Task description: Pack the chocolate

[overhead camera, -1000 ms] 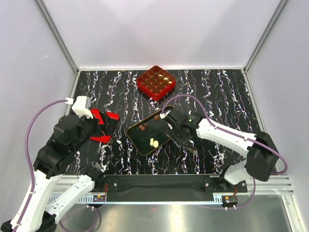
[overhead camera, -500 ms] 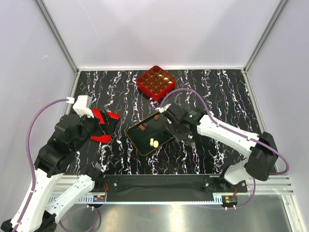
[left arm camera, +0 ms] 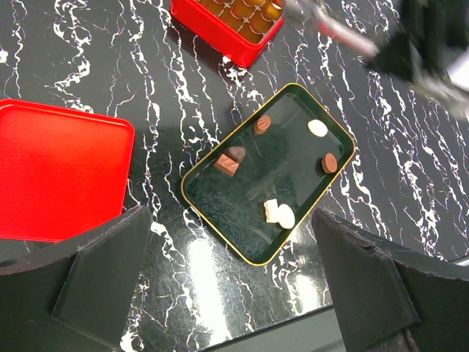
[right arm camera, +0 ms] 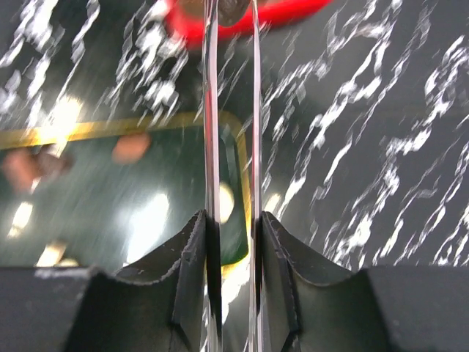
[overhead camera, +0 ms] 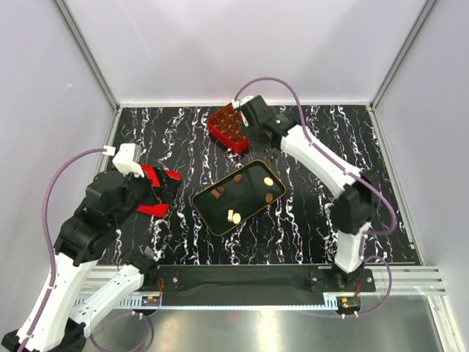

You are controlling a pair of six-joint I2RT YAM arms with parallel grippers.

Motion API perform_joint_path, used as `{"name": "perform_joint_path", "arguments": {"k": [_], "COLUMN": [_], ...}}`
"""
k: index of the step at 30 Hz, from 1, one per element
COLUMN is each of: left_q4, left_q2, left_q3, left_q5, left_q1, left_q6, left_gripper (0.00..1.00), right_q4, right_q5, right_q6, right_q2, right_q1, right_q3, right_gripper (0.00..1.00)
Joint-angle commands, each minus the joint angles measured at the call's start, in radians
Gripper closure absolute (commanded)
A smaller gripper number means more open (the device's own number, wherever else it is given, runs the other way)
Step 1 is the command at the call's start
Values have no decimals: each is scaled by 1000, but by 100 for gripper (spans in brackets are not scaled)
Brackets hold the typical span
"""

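Note:
Several chocolate pieces lie in the black gold-rimmed tray (overhead camera: 212, 213): brown ones (overhead camera: 218, 193), a cream one (overhead camera: 268, 181) and a cream pair (overhead camera: 234, 216). The left wrist view shows the same tray (left arm camera: 220, 220) and pieces (left arm camera: 233, 158). The red gridded box (overhead camera: 223, 128) stands behind the tray and holds more pieces. My right gripper (overhead camera: 258, 123) is over the box, shut on metal tongs (right arm camera: 253, 110). A blurred brownish piece sits between the tong tips (right arm camera: 233, 9). My left gripper (left arm camera: 231, 217) is open and empty, high over the red lid left of the tray.
A flat red lid (left arm camera: 58, 169) lies left of the tray, under my left gripper (overhead camera: 150, 192). The box shows at the top of the left wrist view (left arm camera: 227, 22). White walls enclose the black marble table (overhead camera: 330, 147).
My right arm has swung from the tray's right side back to over the red box. The cream and brown pieces at the tray's right end now show. The left arm has hardly moved.

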Motion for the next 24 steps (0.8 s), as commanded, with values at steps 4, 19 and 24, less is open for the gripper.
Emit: {"name": "perform_joint_path", "arguments": {"k": [4, 19, 24], "left_q4": [54, 45, 47], "left_q2": [4, -2, -3], "left_q3": [22, 5, -7], "left_q5": [-2, 2, 2], "left_q1": [4, 4, 4], "left_q6": [16, 15, 11], "left_gripper": [1, 1, 1], "right_q4": [95, 180, 220], "right_q5": [51, 22, 19], "right_q6": [-84, -80, -71], "right_q2": [232, 412, 435], "right_q1": [-87, -131, -131], "right_q3": [257, 366, 344], "right_gripper": [64, 62, 59]}}
